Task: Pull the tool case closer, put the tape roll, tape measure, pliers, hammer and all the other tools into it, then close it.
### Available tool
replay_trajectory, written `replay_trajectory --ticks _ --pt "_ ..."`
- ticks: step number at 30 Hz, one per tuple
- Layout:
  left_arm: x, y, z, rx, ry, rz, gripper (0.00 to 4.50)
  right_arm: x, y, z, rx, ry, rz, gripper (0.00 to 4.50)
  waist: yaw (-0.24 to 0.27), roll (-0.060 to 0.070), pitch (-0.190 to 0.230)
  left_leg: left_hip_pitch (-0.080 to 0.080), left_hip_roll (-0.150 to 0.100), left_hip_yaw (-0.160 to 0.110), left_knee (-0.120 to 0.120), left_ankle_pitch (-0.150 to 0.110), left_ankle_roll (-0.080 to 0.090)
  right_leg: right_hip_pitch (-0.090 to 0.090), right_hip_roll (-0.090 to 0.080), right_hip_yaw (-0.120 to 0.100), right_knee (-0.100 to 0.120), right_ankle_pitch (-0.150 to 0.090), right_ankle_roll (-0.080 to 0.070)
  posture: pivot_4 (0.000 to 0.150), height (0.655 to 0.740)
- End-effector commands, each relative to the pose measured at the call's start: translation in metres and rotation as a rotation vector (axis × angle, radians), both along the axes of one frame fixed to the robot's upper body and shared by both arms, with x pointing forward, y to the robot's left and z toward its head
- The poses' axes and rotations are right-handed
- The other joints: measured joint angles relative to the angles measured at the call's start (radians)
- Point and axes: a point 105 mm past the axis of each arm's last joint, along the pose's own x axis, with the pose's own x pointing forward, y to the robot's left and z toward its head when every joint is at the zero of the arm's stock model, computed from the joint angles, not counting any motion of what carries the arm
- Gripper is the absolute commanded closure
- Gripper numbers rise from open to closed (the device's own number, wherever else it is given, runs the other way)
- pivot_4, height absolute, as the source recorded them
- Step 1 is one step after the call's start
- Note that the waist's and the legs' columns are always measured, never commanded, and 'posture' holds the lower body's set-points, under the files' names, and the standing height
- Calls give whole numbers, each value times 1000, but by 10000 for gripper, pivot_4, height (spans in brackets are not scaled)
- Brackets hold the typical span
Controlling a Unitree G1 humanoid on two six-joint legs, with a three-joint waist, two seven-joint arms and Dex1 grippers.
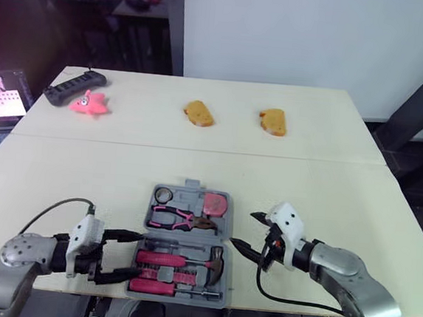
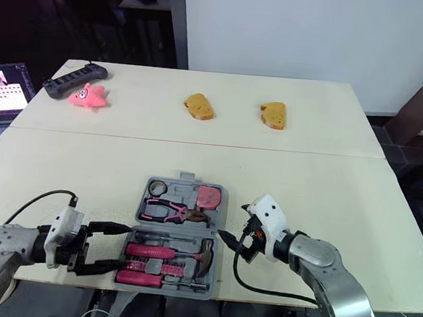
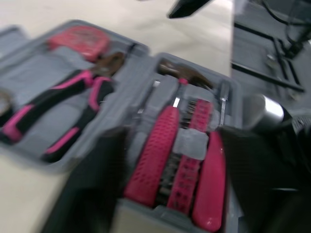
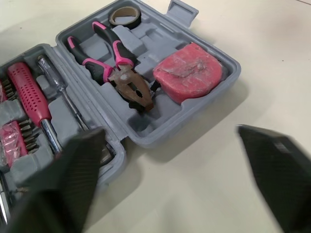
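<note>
The loaded tool case (image 1: 190, 197) lies open at lower centre, at the near edge of the table (image 1: 327, 191), the left gripper (image 1: 125, 254) and right gripper (image 1: 245, 230) both spread at its sides, where a clumsy lid swing could nudge it off or jam on the pliers (image 1: 180, 217).

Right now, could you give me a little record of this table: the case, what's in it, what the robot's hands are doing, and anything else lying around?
case: tool case, open, at the near edge of the table
far half: tape roll, pliers, tape measure
near half: hammer, pink-handled screwdriver
left hand: left gripper, open, empty, at the case's left edge
right hand: right gripper, open, empty, beside the case's right edge
far side: power strip, pink starfish toy, two bread-like pieces
</note>
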Motion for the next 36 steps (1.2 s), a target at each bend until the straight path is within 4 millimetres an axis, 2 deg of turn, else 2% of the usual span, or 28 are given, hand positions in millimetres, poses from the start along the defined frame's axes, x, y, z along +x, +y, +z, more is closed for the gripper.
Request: replay_trajectory --ticks 1,2,4,7,11,19,23,28,36 --pt "-2 -3 4 -20 -14 -29 106 3 5 8 10 -37 2 0 1 0 0 0 0 0 0 0 0 0 0 0 0 0 0 1500 7400" --pt "-3 -3 7 -35 -8 -28 1435 3 5 8 9 -35 4 0 1 0 0 0 0 0 0 0 0 0 0 0 0 0 0 1500 7400" --pt "-4 -2 13 -77 37 -26 8719 2 5 8 15 -21 8 0 2 0 0 -1 0 0 0 0 0 0 0 0 0 0 0 1500 7400" --pt "-8 -2 11 -71 69 -51 23652 0 5 6 16 -3 17 0 2 0 0 -1 0 0 1 0 0 0 0 0 0 0 0 1500 7400" --pt "-7 -3 0 -43 116 -47 44017 3 5 1 16 48 13 0 1 0 0 0 0 0 1 0 0 0 0 0 0 0 0 1500 7400" --pt "1 -10 -22 19 113 -49 44620 6 8 -9 21 226 12 0 2 0 0 -1 0 0 1 0 0 0 0 0 0 0 0 1500 7400" --pt "4 -12 -28 38 107 -55 44620 15 7 -6 76 304 -37 0 1 0 0 0 0 0 1 0 0 0 0 0 0 0 0 1500 7400" --pt "-1 -12 -37 76 133 -73 44620 16 6 -5 156 507 -70 0 1 0 0 -1 0 0 1 0 0 0 0 0 0 0 0 1500 7400" --pt "0 -13 -45 132 131 -82 44620 49 6 -10 188 617 -185 0 0 1 0 0 0 0 0 0 0 0 0 0 1 0 0 1500 7400"
